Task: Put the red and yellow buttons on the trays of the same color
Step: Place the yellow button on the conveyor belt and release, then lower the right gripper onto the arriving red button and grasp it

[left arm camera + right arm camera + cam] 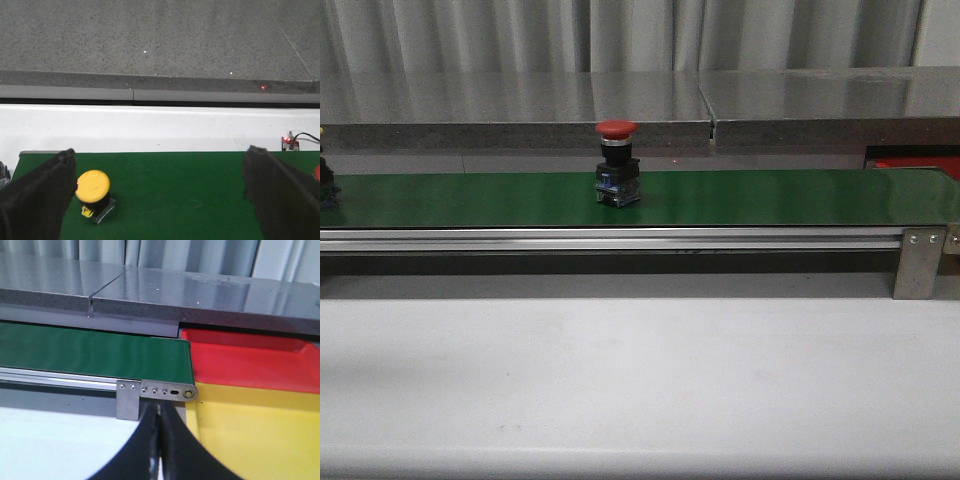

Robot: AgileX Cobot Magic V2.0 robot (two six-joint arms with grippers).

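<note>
Front view: red button (616,165) upright on the green belt (770,197), about midway along it, domed cap on top of a dark body; at the belt's far left end a second dark piece (327,186), mostly cut off by the frame; past the belt's right end a small part of the red tray (918,164); no arm visible here. Left wrist view: left gripper (160,195) spread wide above the belt, nothing between its fingers (35,195); yellow button (93,192) standing on the belt just beside one finger, not touching it; a sliver of red (317,172) at the picture's edge, too small to identify. Right wrist view: right gripper (160,450) closed with fingers pressed together, holding nothing, hanging near the belt's metal end bracket (155,392); beyond the belt's end the red tray (250,360) and next to it the yellow tray (250,435), both without any button. Probably an early step: no button placed yet. Next move likely for the left gripper: move away from the yellow button, leaving it standing on the belt.
</note>
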